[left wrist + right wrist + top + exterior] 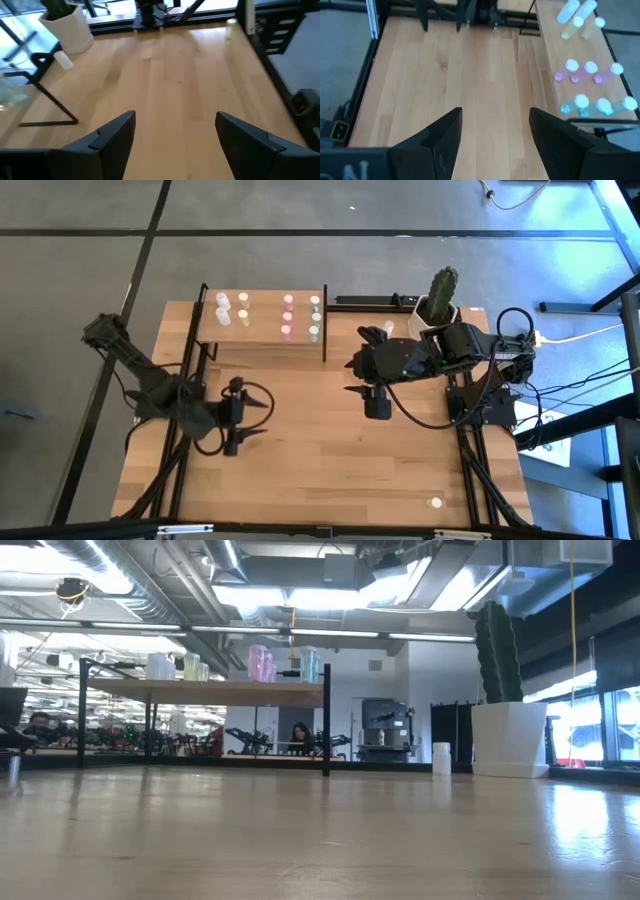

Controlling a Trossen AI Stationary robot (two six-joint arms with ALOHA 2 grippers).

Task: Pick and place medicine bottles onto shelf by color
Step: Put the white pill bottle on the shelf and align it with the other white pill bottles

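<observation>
Most medicine bottles [287,317] already stand sorted on the shelf [262,340]; strays remain by the cactus pot [437,307] and the near right table edge. My left gripper [232,420] and right gripper [377,395] hover mid-table, jaws apart, empty. Risk: such tiny vials tip or roll if I close off-centre; the edge one could drop off the table.

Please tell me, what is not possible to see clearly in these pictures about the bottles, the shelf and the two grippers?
- Low view: both grippers are outside the frame, above its top edge.
- High view: the bottles on the shelf are too small to count surely; whether the jaws stand open or shut is lost in dark arm shapes.
- High view: the loose bottle near the table's front edge is too tiny to tell its colour.
- Left wrist view: the shelf is cut off by the edge; its bottles are barely shown, blurred.
</observation>
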